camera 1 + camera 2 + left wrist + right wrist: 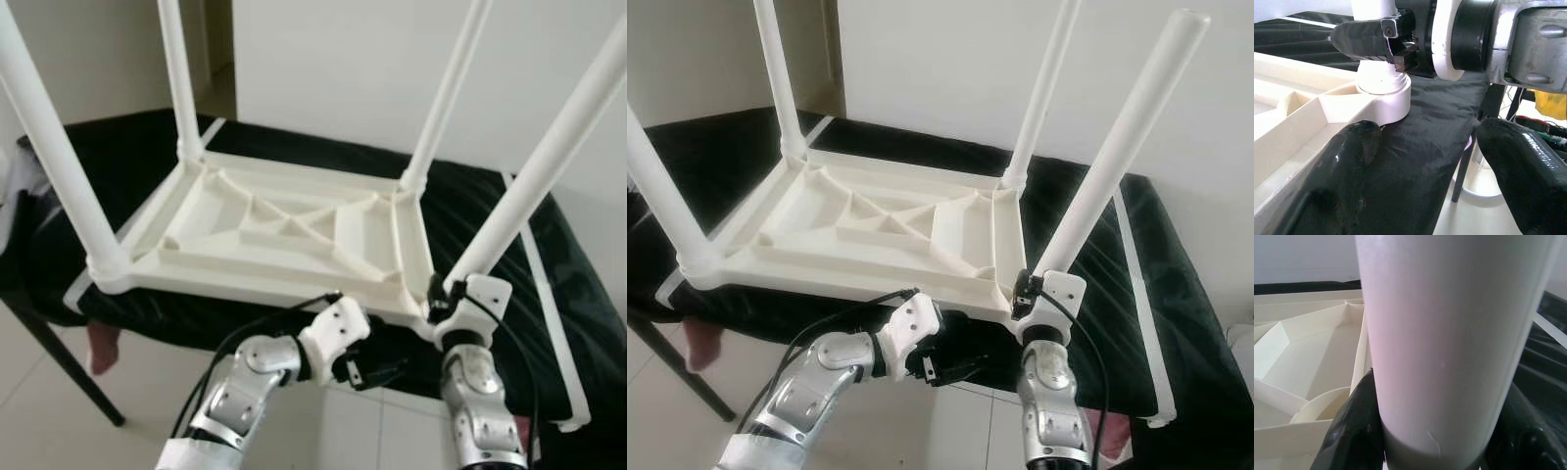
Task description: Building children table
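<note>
A white table top (pixel 284 235) lies upside down in the middle of the frame on a black cloth (pixel 490 211) spread over a low stand. 4 white legs stand up from its corners, running off the top edge. The right gripper (pixel 1024 294), at lower right of centre, is clamped around the base of the near-right leg (pixel 1117 157), just above its socket; the right wrist view shows a black finger (pixel 1354 426) pressed on each side of the tube. The left gripper (pixel 1420 161), at lower centre, sits just beside that same corner at the near rim, its fingers (pixel 1347 161) spread wide with nothing between them; 1 lies against the rim. Pale floor tiles (pixel 59 421) fill the lower left.
</note>
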Available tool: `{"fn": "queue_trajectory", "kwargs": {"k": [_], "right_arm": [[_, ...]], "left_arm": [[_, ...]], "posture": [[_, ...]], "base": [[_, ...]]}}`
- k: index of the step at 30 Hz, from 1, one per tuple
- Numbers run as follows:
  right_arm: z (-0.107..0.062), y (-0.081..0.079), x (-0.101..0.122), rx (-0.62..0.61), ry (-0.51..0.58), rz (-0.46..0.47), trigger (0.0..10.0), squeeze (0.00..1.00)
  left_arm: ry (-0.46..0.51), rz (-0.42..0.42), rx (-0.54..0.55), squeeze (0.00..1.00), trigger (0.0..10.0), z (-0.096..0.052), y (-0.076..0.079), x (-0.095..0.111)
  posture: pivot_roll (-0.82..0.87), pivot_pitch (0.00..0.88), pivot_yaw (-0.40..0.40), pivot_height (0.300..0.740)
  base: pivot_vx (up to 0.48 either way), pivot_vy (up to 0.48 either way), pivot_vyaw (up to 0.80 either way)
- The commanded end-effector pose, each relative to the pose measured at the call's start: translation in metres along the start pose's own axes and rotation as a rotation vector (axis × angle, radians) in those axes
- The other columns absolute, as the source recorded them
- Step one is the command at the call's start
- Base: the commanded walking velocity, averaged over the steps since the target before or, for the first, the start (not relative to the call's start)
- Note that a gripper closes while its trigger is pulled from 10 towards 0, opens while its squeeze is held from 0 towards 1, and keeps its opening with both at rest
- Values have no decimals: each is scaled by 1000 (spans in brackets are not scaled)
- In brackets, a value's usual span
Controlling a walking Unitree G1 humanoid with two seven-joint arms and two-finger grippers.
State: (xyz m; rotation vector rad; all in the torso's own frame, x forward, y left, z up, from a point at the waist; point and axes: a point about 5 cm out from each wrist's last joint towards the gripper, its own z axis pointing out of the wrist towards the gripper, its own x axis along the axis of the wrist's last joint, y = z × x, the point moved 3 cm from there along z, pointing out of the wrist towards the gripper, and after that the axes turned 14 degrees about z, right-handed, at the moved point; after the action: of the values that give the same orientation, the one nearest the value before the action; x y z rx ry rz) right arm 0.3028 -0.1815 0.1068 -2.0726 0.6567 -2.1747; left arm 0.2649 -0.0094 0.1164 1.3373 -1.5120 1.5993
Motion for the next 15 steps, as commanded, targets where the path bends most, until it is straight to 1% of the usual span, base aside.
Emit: {"fn": "queue_trajectory", "kwargs": {"k": [1, 2, 4, 5, 6, 10, 12, 14, 15], "right_arm": [[-9, 13, -28, -74, -117, 24, 10000, 0], [-9, 10, -26, -62, -107, 30, 10000, 0], [-8, 8, -24, -54, -105, 29, 10000, 0], [-9, 9, -24, -67, -110, 22, 10000, 47], [-9, 8, -23, -63, -112, 13, 10000, 1000], [-10, 7, -21, -63, -106, 6, 10000, 1000], [-9, 0, -13, 20, -80, 7, 10000, 1000], [-9, -1, -13, 42, -80, 9, 10000, 1000], [-7, -1, -10, 77, -75, 1, 10000, 1000]], "left_arm": [[-5, 7, 53, 0, 10000, 1, -5, 3], [-6, 8, 49, 0, 10000, 1, -5, 3], [-6, 9, 46, 0, 10000, 1, -4, 3], [-6, 9, 44, 0, 10000, 1, -4, 3], [-5, 10, 42, 0, 10000, 1, -4, 3], [-4, 10, 40, 0, 10000, 2, -3, 3], [-4, 10, 41, 0, 10000, 2, -3, 3], [-4, 11, 41, 0, 10000, 2, -3, 3], [-4, 11, 40, 0, 10000, 2, -2, 3]], "posture": [[32, 0, -65, 740], [29, 0, -62, 740], [29, 0, -61, 740], [27, 0, -61, 740], [27, 0, -59, 740], [27, 0, -62, 740], [25, 0, -62, 740], [25, 0, -62, 740], [24, 0, -61, 740]], "base": [[0, 0, 0], [0, 0, 0], [0, 0, 0], [0, 0, 0], [0, 0, 0], [0, 0, 0], [0, 0, 0], [0, 0, 0], [0, 0, 0]]}}
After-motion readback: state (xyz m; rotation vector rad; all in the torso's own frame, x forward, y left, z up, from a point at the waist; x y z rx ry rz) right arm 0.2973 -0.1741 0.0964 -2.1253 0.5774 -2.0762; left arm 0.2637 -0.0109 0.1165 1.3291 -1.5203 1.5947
